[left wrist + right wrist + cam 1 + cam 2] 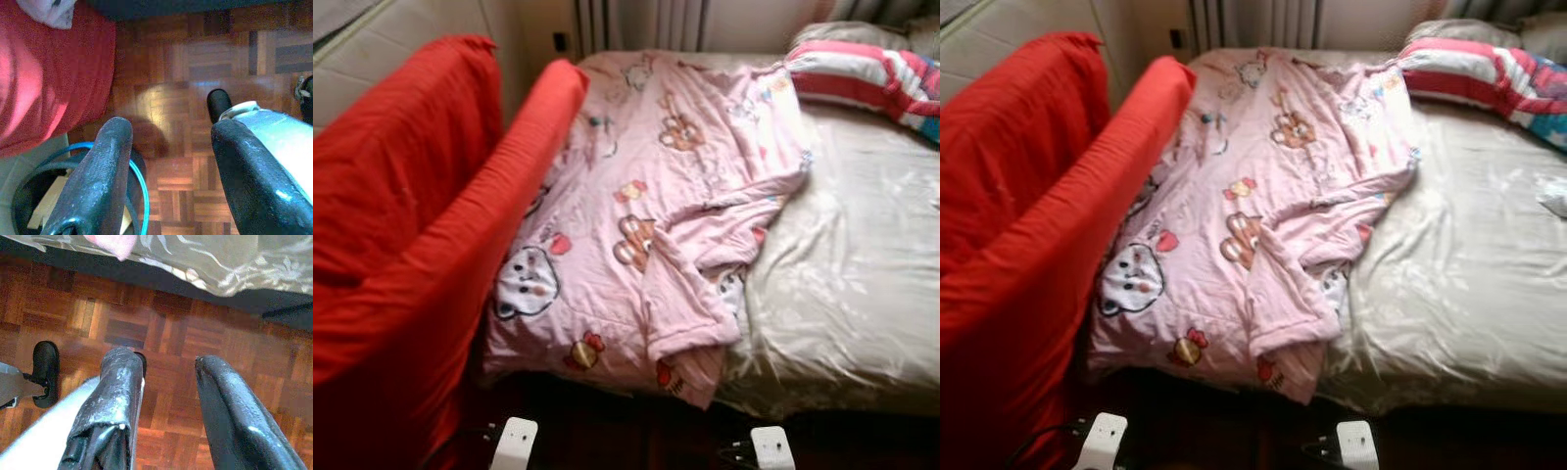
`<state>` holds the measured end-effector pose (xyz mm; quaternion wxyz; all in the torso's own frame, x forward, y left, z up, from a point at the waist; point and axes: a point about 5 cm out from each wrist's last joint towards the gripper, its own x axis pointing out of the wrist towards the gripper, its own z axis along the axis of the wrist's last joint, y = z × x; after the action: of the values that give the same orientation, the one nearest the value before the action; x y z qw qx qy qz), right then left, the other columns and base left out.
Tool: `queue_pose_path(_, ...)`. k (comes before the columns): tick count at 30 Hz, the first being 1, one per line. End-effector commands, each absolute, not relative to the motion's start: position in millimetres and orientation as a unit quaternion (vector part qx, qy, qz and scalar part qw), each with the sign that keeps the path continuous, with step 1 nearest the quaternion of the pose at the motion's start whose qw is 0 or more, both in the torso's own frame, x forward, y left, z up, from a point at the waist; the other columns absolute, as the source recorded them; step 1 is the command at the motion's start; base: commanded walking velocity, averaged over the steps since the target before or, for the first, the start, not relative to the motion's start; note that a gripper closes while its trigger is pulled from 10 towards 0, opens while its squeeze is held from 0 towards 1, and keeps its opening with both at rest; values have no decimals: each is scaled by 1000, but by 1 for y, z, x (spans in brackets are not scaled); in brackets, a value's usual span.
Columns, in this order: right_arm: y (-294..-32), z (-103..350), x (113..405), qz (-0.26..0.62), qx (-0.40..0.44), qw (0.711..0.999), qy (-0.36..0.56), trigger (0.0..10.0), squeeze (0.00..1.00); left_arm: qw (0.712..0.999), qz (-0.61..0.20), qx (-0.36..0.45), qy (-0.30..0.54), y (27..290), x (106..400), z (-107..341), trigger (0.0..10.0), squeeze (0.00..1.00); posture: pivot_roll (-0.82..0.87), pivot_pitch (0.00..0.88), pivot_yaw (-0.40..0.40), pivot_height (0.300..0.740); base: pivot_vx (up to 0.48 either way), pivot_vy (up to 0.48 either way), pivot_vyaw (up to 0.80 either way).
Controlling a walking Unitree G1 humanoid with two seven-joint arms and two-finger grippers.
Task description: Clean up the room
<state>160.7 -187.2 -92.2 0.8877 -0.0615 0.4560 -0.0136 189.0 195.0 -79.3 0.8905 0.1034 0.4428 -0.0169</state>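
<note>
Both grippers hang open over the parquet, holding nothing.

The left gripper (168, 147) points down at the floor (195, 88) with its fingers apart, near a red cover (54, 73) and a blue-rimmed bin (29, 196). The right gripper (161, 382), fingers likewise apart, hangs just off the bed's edge. On the bed (862, 294) a pink quilt (646, 206) lies rumpled along the side by the red sofa (421, 245), one corner folded over; a striped pillow (871, 78) sits at the head.
</note>
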Motion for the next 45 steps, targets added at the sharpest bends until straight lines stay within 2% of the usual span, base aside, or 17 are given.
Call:
queue_pose_path(1,-185,-95,154,-12,-58,881,469,10000,0,886,-11,90,455,196,181,-84,10000,0,-49,141,31,740,0,0,0)
queue_pose_path(16,-198,-93,156,-7,-76,882,465,10000,0,892,-3,58,448,182,185,-83,10000,0,-49,154,-30,740,0,0,0)
queue_pose_path(29,-196,-95,151,4,-80,876,475,10000,0,892,-5,63,447,182,186,-83,10000,0,-55,163,-11,740,0,0,0)
queue_pose_path(34,-194,-96,151,10,-82,876,476,10000,0,893,-5,65,446,183,187,-82,10000,0,-52,167,-8,740,0,0,731)
queue_pose_path(45,-193,-96,152,2,-71,877,475,10000,0,893,-6,68,445,184,186,-82,10000,0,-48,170,-6,740,0,0,0)
